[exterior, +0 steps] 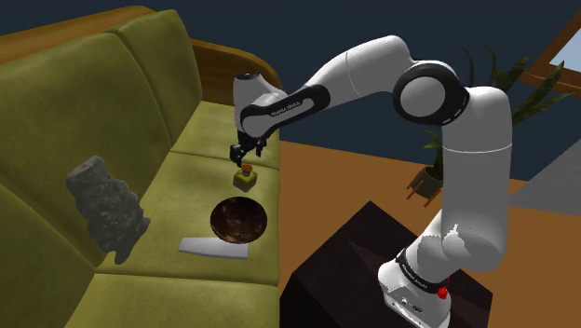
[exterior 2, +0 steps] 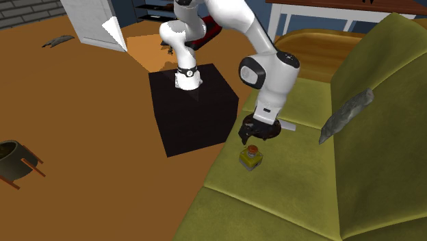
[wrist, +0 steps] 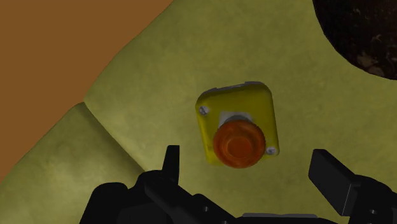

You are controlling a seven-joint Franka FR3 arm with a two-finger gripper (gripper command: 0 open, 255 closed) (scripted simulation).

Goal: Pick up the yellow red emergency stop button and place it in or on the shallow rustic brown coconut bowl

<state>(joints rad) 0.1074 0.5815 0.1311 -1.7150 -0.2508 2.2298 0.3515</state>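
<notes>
- Olive sofa seat (exterior: 191,182) as work surface; brown floor (exterior: 354,177) past its front edge.
- Button (wrist: 236,124), yellow box with red cap: upright on the seat near that edge, close to the dark bowl (exterior: 238,220).
- Gripper (wrist: 247,159): spread wide, hovering straight above the button, touching nothing.
- Step: approach, before grasp. Next, probably: straight descent, closing on the yellow sides.
- Room: bare seat all round; short lift over the bowl rim likely enough.

Home living room, olive sofa (exterior: 112,84), potted plant (exterior: 447,140), brown floor (exterior 2: 75,123)
</notes>
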